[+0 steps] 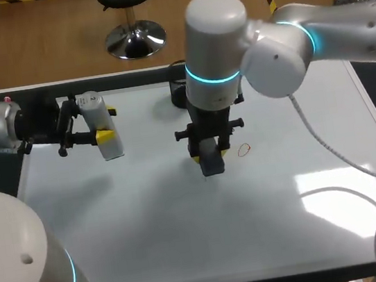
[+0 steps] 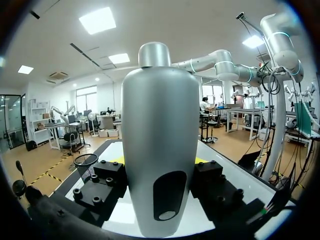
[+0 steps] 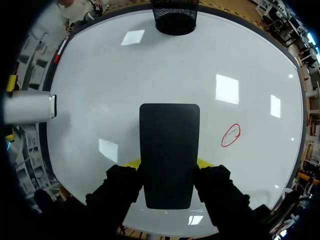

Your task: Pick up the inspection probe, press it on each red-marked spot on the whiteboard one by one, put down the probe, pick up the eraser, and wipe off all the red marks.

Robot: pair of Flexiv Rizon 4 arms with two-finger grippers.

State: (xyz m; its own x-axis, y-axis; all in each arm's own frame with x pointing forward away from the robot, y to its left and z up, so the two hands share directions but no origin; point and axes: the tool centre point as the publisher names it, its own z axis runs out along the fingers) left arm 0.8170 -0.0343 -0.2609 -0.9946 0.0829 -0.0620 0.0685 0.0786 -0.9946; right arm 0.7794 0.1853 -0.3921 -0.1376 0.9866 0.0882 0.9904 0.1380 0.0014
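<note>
The right gripper [image 1: 207,154] is closed on the eraser [image 1: 212,164], a dark block clamped from both sides between the yellow tips and pointing down at the whiteboard [image 1: 188,239]. It sits over the middle of the board, and whether the eraser touches the surface cannot be told. In the right wrist view the eraser [image 3: 169,155] fills the gap in the gripper [image 3: 169,163]. One red mark [image 3: 231,135], a small loop, lies on the whiteboard [image 3: 150,60] just beside the eraser. In the head view that red mark [image 1: 244,150] is just right of the eraser.

The left gripper [image 1: 101,135] is at the far left of the board, its fingers clasping the probe [image 1: 92,109], a pale grey cylinder. In the left wrist view the probe [image 2: 160,150] stands between the fingers of the gripper [image 2: 160,172].

A black cup [image 3: 175,15] stands at the board's far edge.
</note>
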